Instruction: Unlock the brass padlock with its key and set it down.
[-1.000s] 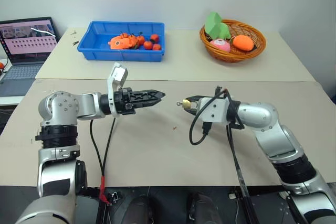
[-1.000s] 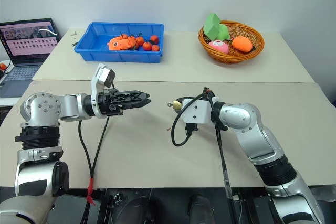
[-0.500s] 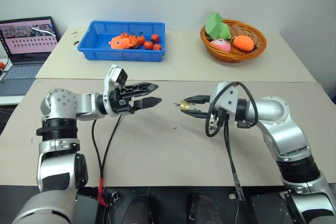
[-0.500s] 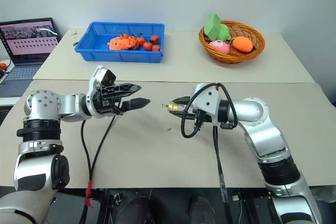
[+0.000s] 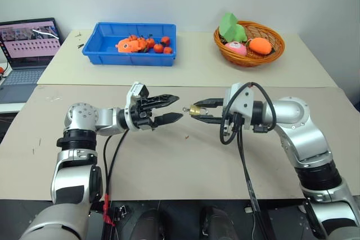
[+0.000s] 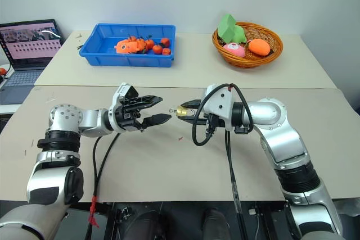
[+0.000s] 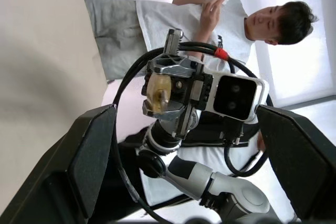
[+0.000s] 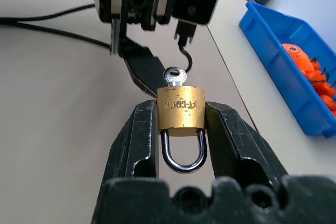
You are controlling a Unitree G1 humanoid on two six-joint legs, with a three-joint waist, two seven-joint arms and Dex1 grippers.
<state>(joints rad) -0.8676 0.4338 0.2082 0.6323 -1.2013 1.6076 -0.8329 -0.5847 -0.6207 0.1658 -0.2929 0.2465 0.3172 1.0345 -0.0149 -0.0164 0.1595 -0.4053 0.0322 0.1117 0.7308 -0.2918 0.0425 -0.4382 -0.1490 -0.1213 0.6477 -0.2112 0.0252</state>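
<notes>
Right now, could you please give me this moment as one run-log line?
right gripper: shut on padlock, held above table | key: in lock, bow facing left gripper | left gripper: open, close to key, not touching

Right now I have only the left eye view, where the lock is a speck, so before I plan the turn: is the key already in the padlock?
Observer: Yes; the right wrist view shows the key seated in the brass padlock, head sticking out.
Operator: Shackle closed?
Observer: It looks closed; both legs of the shackle enter the body.
Operator: How is it held?
Observer: The right gripper clamps the body by its two sides.
</notes>
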